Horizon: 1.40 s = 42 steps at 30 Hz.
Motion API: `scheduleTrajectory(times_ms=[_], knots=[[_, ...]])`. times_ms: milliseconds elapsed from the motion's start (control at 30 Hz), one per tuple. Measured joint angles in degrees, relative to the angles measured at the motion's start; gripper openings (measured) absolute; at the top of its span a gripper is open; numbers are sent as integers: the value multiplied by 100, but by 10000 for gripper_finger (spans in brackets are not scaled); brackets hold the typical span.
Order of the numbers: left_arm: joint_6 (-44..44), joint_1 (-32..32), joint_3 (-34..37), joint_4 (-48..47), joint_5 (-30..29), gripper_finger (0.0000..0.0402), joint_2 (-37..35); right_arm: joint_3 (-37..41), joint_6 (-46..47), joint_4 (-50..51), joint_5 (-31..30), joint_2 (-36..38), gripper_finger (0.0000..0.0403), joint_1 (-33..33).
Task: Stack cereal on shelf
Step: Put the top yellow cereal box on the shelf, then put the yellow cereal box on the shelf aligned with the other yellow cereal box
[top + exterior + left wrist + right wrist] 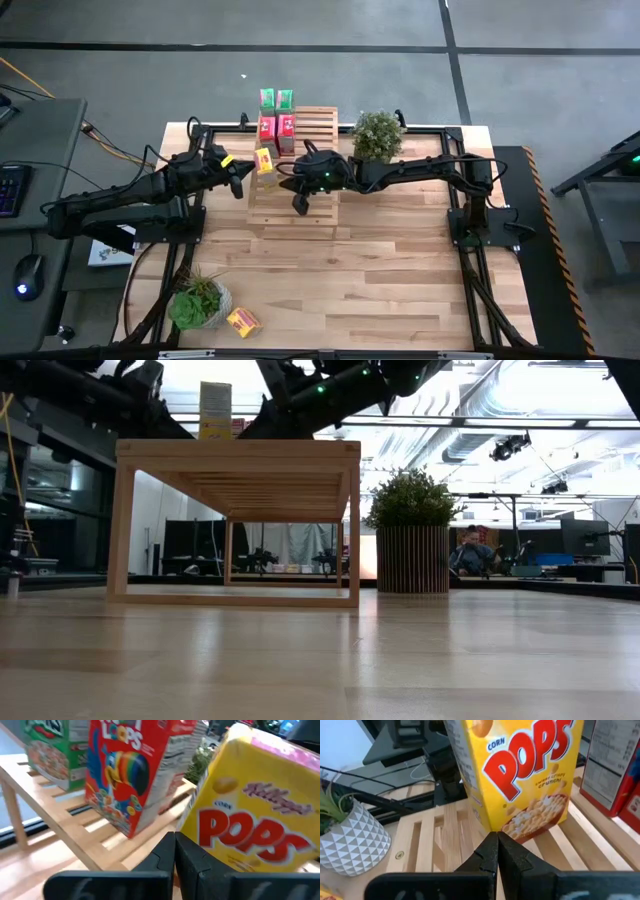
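Plank tabletop (380, 270), pale wood, inside a black frame. Broad open boards from centre toward 6 o'clock.

Shelf (300, 190), light-wood slatted rack, sits at about 12 o'clock of table centre. The low view shows it raised on thin square legs with a clear gap beneath the slats (237, 480); the high view shows only its top.

Left arm reaches in from 9 o'clock. Right arm reaches in from 3 o'clock across the rack.

Round bushy plant (377, 135) just off the rack's 3 o'clock side; the low view shows its ribbed cylindrical pot. Spiky plant (198, 303) in a white faceted pot near the 7 o'clock corner.

Cereal, cardboard boxes:
- two green boxes (276, 98) at the rack's 12 o'clock edge
- two red boxes (277, 132) just behind them toward 6 o'clock
- yellow Corn Pops box (266, 160) upright on the slats near the rack's 9 o'clock edge, between both grippers
- second yellow box (242, 321) lying flat on the table beside the spiky plant, well apart from the rack.

Left gripper (174, 851): fingers pressed together, holding nothing, close to the yellow box. Its wrist view shows print on the red box.

Right gripper (497, 851): fingers likewise closed, empty, tips near the box's base.
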State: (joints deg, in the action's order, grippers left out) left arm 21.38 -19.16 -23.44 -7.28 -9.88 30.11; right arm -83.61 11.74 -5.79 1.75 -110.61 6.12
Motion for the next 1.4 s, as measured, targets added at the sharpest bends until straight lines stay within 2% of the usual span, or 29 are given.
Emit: scheduleTrajectory(times_ms=[600, 1000, 1200, 1300, 1400], knots=[[-267, 0, 0, 508, -104, 0, 525, 0, 132, -141, 42, 2, 0, -30], [-389, 0, 0, 508, -83, 0, 472, 0, 141, -103, 40, 3, 0, -42], [-455, 0, -464, -933, 36, 0, -20, 0, 347, 574, 67, 279, 0, 62], [-497, 0, -817, -1775, 342, 0, -282, 0, 329, 1359, 173, 583, 0, 109], [-502, 4, -1102, -2164, 844, 0, -488, 0, 325, 2346, 193, 991, 0, 140]])
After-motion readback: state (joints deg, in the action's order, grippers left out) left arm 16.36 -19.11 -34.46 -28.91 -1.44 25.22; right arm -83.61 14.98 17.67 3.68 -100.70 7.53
